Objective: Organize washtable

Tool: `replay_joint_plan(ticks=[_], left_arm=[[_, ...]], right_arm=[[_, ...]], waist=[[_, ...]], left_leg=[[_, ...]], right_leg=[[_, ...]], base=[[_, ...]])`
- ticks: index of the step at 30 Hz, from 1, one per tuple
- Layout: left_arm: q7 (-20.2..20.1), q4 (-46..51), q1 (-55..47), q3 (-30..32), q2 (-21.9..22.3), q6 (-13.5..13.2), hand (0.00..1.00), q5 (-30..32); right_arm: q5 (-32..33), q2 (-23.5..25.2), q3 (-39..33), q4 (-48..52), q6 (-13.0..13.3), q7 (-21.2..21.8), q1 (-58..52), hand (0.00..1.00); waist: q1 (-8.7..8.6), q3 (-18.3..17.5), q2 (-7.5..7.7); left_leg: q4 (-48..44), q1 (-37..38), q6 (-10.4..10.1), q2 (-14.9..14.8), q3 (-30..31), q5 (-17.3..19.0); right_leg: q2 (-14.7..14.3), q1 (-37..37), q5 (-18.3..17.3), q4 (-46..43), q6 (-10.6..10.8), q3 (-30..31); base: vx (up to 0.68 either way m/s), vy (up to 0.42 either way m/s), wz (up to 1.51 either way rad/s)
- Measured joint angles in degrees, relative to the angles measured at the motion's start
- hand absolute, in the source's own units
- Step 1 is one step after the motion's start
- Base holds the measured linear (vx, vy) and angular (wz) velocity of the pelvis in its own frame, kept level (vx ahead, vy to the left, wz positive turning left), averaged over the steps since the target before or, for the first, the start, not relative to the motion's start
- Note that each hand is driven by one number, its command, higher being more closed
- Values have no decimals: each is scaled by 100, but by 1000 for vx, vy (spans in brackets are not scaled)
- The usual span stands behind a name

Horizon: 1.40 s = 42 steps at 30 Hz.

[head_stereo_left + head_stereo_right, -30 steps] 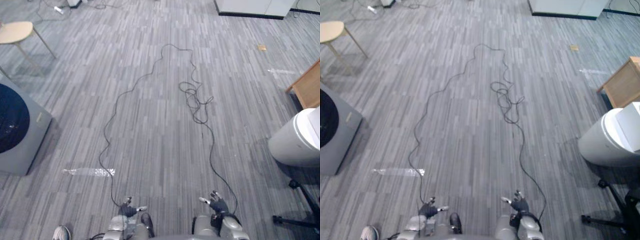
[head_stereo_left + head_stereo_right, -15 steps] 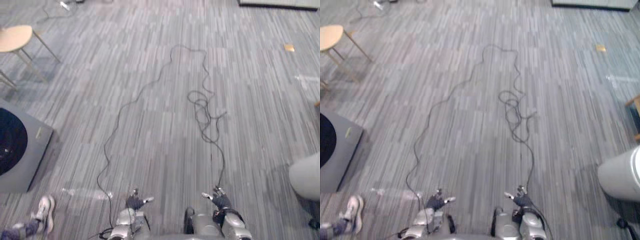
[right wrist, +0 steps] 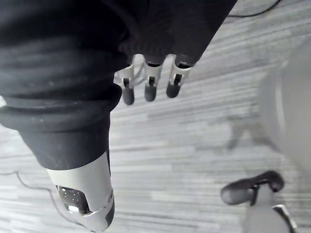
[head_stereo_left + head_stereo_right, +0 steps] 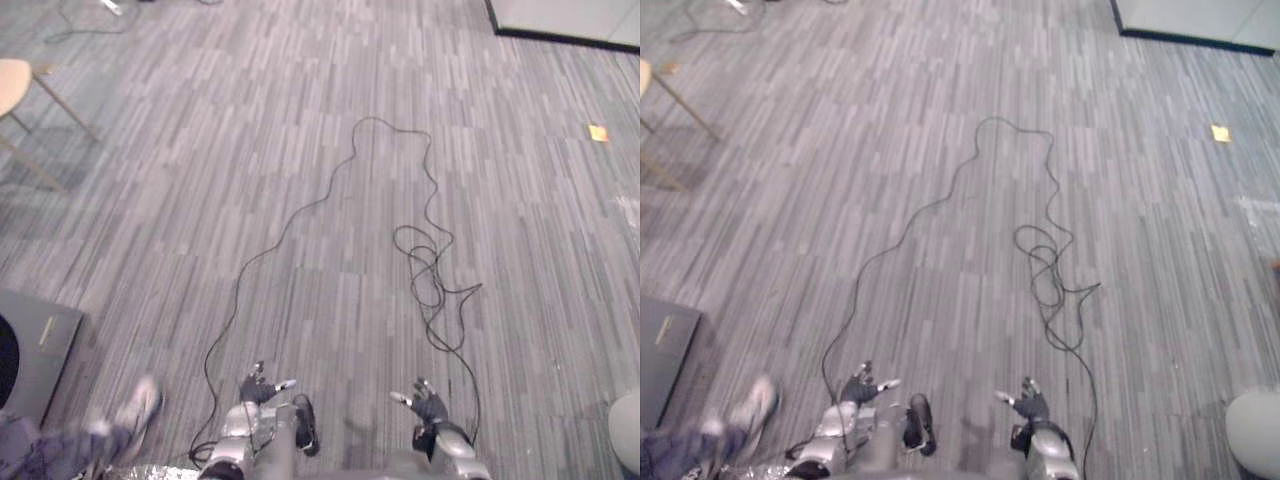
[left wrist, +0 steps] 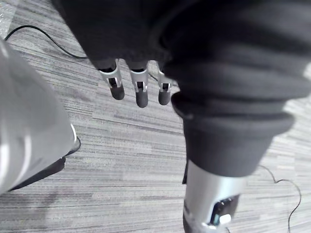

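Left hand (image 4: 258,385) and right hand (image 4: 428,403) low over grey carpet floor (image 4: 300,150), fingers (image 5: 141,96) released, grasping nothing; wooden stool (image 4: 10,85) far left; person's shoe (image 4: 135,408) near left hand.

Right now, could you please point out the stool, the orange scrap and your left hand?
stool (image 4: 10,85), left eye view, its round seat.
orange scrap (image 4: 598,132), left eye view, its middle.
left hand (image 4: 258,388), left eye view, its dark back.

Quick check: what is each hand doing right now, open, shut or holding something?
Left hand: open, holding nothing.
Right hand: open, holding nothing.
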<state>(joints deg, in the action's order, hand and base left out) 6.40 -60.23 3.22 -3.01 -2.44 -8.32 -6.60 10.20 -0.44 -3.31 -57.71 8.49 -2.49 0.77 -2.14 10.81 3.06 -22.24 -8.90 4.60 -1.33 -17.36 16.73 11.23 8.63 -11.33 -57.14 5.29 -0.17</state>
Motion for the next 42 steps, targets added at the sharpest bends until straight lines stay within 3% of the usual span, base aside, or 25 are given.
replay_joint_plan(ticks=[2, 5, 6, 7, 8, 10, 12, 13, 16, 18, 21, 23, 24, 25, 27, 28, 29, 30, 31, 32, 33, 35, 37, 40, 42], left_arm=[[-2, -31, -32, -157, 50, 30, 0, 0], [-7, -30, 202, -231, -7, 17, 0, 6], [-8, -28, 227, -361, -43, 19, 0, 14], [-15, -38, 247, -519, -101, 20, 0, 44], [-17, -135, 213, -557, 26, 26, 0, 72], [-20, -174, 236, -536, 83, 14, 0, 80], [-24, -148, 141, -266, 282, 17, 0, 180], [-21, -52, -12, 120, 420, 16, 0, 208], [-11, 461, -308, 502, 417, 28, 0, 194], [-10, 682, -402, 532, 313, -17, 0, 156], [-7, 786, -418, 577, 178, -123, 0, -11], [0, 717, -430, 545, 182, -122, 0, -38], [6, 690, -421, 488, 154, -115, 0, -58], [12, 610, -355, 479, 113, -108, 0, -59], [5, 343, -167, 518, -1, -105, 0, -60], [7, 374, -146, 546, -36, -161, 0, -60], [13, 321, -142, 497, -116, -201, 0, -57], [7, 309, -339, 457, -82, -199, 0, -55], [-11, 245, -392, 418, -135, -189, 0, -30], [1, 209, -459, 446, -114, -206, 0, 91], [31, 88, -438, 448, -120, -168, 0, 134], [39, 80, -394, 414, -53, -92, 0, 184], [9, -103, -121, 197, -2, -67, 0, 242], [-20, -327, 293, -64, 20, -62, 0, 408], [-19, -337, 282, 33, 37, -34, 0, 521]], right_arm=[[1, -153, 64, 144, 91, 8, -11, 0], [46, -242, 116, 246, 154, 19, 3, 0], [48, -232, 122, 246, 148, 18, -31, 0], [49, -226, 120, 228, 145, 18, -122, 0], [50, -316, 91, 178, 144, 17, -86, 0], [48, -326, 81, 206, 168, 8, -69, 0], [91, -333, -3, 272, 136, 11, -166, 0], [77, -339, 93, 366, 97, 15, -256, 0], [67, -146, 150, 686, 87, 3, -374, 0], [66, 7, 237, 656, 81, 5, -396, 0], [64, 68, 398, 429, -4, 20, -220, 0], [59, 13, 362, 163, -6, 8, -181, 0], [45, -18, 325, 5, -11, 2, -126, 0], [43, -17, 324, -36, -13, 0, -114, 0], [-6, 71, 354, -82, 5, 15, 6, 0], [-8, 102, 355, -62, 16, 15, 91, 0], [-9, 117, 325, -157, 29, 12, 16, 0], [-19, 56, 331, -152, 99, 28, -141, 0], [-18, 98, 272, -155, 103, 17, -201, 0], [-43, 102, 109, -129, 156, 17, -301, 0], [-63, 39, 113, -62, 196, -1, -281, 0], [-53, -81, 81, 190, 242, 44, -282, 0], [80, -170, 85, 440, 239, 101, -234, 0], [229, -176, 104, 480, 230, 104, -308, 0], [278, -86, 70, 480, 231, 101, -344, 0]], waist=[[-62, 63, -262], [-211, 81, -307], [-282, 33, -198], [-360, 43, -171], [-284, -1, -414], [-332, -2, -420], [-329, 10, -405], [-311, 35, -463], [58, 94, -508], [225, 2, -402], [307, -2, -341], [324, -24, -366], [396, -38, -413], [400, -50, -273], [310, -24, -243], [430, 44, -353], [340, -116, -143], [291, -285, -399], [226, -332, -237], [179, -343, -174], [49, -303, -230], [-17, -131, -232], [-86, 112, -268], [-343, 287, -4], [-398, 205, 272]], left_leg=[[794, 1126, -36, -129, -27, -22], [1131, 1729, -51, -306, 16, -31], [1256, 1898, -167, -236, 36, -7], [1374, 2132, -490, -204, 174, -21], [1386, 2260, -667, -508, 240, 17], [1291, 2291, -1122, -474, 487, -567], [61, 2006, -1340, -512, 653, -1149], [-1833, 1243, -1387, -860, 786, -1699], [-5175, -577, -1029, -1584, 852, -1460], [-5026, -1210, -805, -1633, 572, -1288], [-2887, -1763, -804, -1241, 81, -971], [-35, -1662, -1026, -570, 188, -1291], [855, -1493, -742, -377, 358, -2312], [916, -1356, -263, -204, 289, -2295], [-445, -1768, 345, -411, 274, -1823], [-1240, -2102, 418, -545, 192, -1624], [-558, -1954, 55, -216, 398, -1396], [-31, -1785, 223, -207, 315, -1648], [-59, -1639, 224, -95, 221, -1536], [163, -1274, 325, 123, 317, -1285], [381, -973, 296, 216, 490, -1221], [1023, -228, 402, 361, 584, -1158], [1352, 410, 348, 402, 567, -993], [1580, 1344, 246, 731, 666, -538], [1603, 1893, 94, 889, 766, -94]], right_leg=[[-361, 461, -495, 274, -570, -616], [-756, 1425, -423, 2349, -477, -1074], [-831, 1515, 125, 3426, -415, -1075], [-926, 1451, 1574, 3988, -777, -1027], [-1138, 1372, 1510, 3914, -974, -1062], [-1087, 1415, 1024, 3506, -980, -1009], [-1048, 942, 541, 3443, -927, -1075], [-1141, 384, 403, 3829, -953, -1064], [-1508, -704, -91, 4215, -1199, -869], [-1493, -1208, -241, 4513, -1159, -622], [-1242, -1914, -367, 4998, -916, -277], [-988, -2284, -427, 5274, -819, -139], [-898, -2483, -430, 5361, -815, 62], [-774, -2519, -405, 5350, -786, 138], [-735, -2467, 336, 5187, -465, 400], [-783, -2562, 477, 5221, -511, 412], [-670, -2690, 697, 5009, -384, 477], [-903, -2640, 703, 4294, -267, 570], [-776, -2481, 765, 3776, -62, 603], [-753, -2089, 1503, 2739, 708, 618], [-854, -1773, 1868, 2002, 960, 485], [-967, -327, -143, 298, -263, 82], [-1169, 797, -685, 648, -505, -135], [-1039, 1649, -20, 3254, -132, -365], [-899, 1791, 523, 4155, -227, -260]], base=[[580, 60, -21], [669, -44, 29], [626, -109, 65], [671, -110, 24], [658, -83, -9], [642, -118, -12], [556, -175, 18], [540, -104, -6], [496, -19, -40], [501, -2, -58], [683, 149, -57], [736, 243, -45], [758, 283, -47], [751, 292, -15], [741, 323, 4], [615, 374, 0], [523, 374, 20], [423, 307, 60], [496, 225, 56], [432, 131, 68], [525, 136, 57], [498, 120, 24], [454, 66, 0], [580, -24, 35], [868, -69, 19]])
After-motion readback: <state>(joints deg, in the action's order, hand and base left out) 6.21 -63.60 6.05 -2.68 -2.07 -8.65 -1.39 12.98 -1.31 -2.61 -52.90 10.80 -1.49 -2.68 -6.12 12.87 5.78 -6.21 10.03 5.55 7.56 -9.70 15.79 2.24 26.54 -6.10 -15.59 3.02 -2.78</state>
